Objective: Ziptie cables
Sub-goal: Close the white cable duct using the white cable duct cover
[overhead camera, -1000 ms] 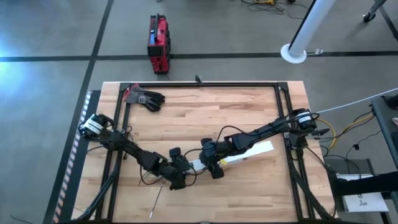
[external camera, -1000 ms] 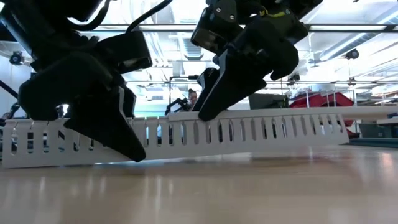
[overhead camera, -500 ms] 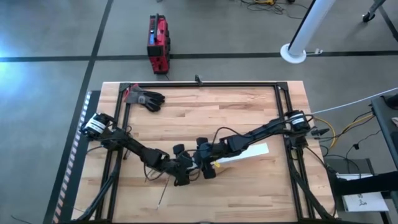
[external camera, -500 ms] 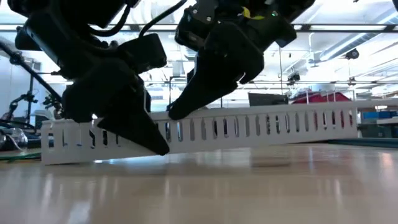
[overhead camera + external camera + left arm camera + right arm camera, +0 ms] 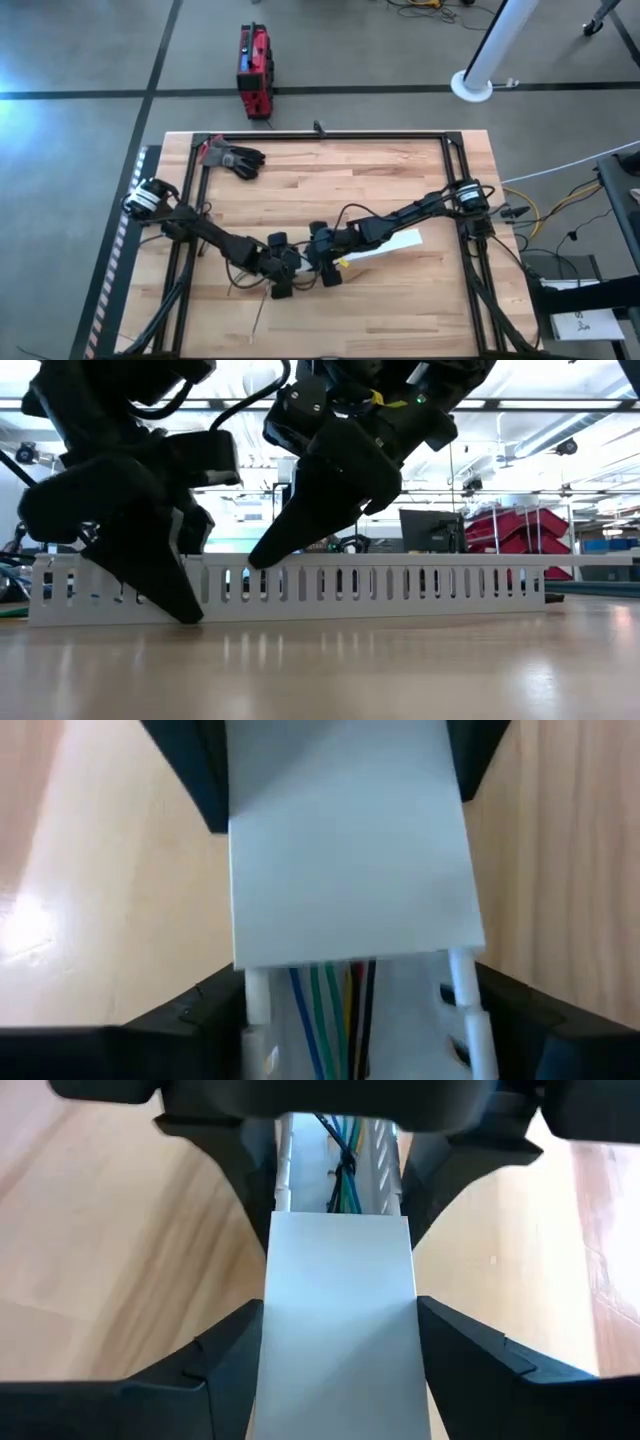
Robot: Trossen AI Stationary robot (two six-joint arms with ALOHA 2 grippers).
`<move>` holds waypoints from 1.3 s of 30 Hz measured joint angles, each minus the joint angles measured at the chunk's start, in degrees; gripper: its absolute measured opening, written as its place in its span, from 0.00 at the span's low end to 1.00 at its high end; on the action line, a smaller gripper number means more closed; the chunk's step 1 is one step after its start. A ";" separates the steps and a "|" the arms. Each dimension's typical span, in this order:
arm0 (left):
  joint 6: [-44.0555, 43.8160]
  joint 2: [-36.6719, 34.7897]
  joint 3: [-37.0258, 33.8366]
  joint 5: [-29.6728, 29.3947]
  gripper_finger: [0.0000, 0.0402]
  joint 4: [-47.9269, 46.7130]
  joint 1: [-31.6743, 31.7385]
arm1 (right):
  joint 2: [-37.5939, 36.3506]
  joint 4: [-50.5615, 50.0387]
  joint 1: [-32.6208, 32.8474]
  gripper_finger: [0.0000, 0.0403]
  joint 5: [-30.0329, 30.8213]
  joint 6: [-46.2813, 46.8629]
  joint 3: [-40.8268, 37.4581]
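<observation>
Wooden surface (image 5: 330, 190): near-centre, white slotted channel (image 5: 400, 585) lying flat, flat lid (image 5: 340, 1320) on top.
Left gripper (image 5: 282, 282): fingers straddle channel's left end.
Right gripper (image 5: 325, 272): just right of it, fingers straddle lid.
Cables (image 5: 335, 1000): inside channel, green, blue, yellow, dark.
Glove (image 5: 235, 158): far-left corner.

Cables (image 5: 335, 995) lie inside the channel (image 5: 400, 585), under its lid (image 5: 340, 1330).

left gripper (image 5: 280, 284), right gripper (image 5: 327, 274), facing, lowered
</observation>
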 joint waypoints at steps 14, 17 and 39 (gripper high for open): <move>-7.47 0.11 -4.03 -1.92 0.59 1.11 -4.70 | -0.25 0.33 -0.59 0.53 -2.14 -0.31 -0.50; -4.31 0.15 -5.71 -2.79 0.57 6.57 -4.37 | -0.22 2.58 -0.66 0.54 -3.62 -0.04 -0.76; 4.00 -3.99 5.43 -6.10 0.75 -7.29 0.02 | 0.96 3.91 -1.44 0.55 -2.89 0.28 -0.35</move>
